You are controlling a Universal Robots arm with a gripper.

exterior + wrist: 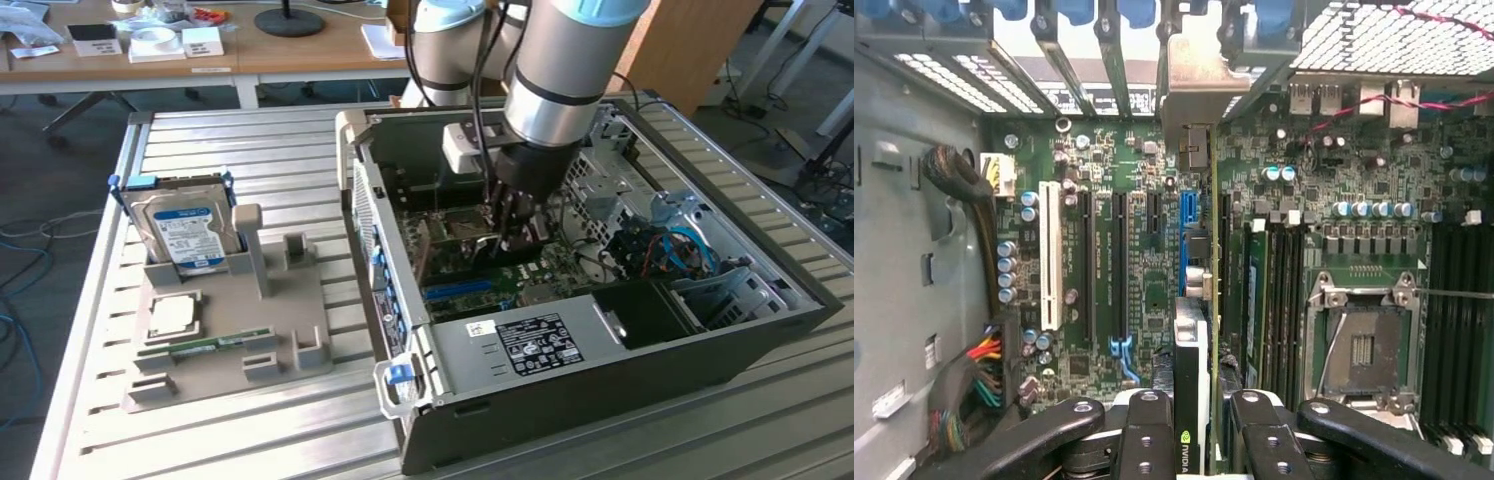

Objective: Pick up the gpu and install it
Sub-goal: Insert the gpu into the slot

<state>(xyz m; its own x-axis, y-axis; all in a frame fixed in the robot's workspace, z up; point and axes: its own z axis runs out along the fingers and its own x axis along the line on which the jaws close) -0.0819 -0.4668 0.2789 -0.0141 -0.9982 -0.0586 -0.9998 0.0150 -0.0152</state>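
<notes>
Gripping the gpu (1192, 365) by its two faces, my tool (1199, 425) was clenched on it, one black jointed finger (1144, 435) on either side. The wrist view gave what the exterior view hid: the thin card edge-on, green board against black cooler, its silver bracket toward the perforated rear wall, poised above the green motherboard (1144, 250) among long black slots, beside a white slot (1051, 255) and a steel-framed socket (1364, 345). Whether the card touched a slot I could not tell. The exterior view showed the open dark case (574, 350) on the ribbed metal table (240, 150), and on the exterior view's left a grey moulded holder (300, 300) carrying an upright blue-labelled hard drive (187, 230) and a flat RAM stick (214, 345).
</notes>
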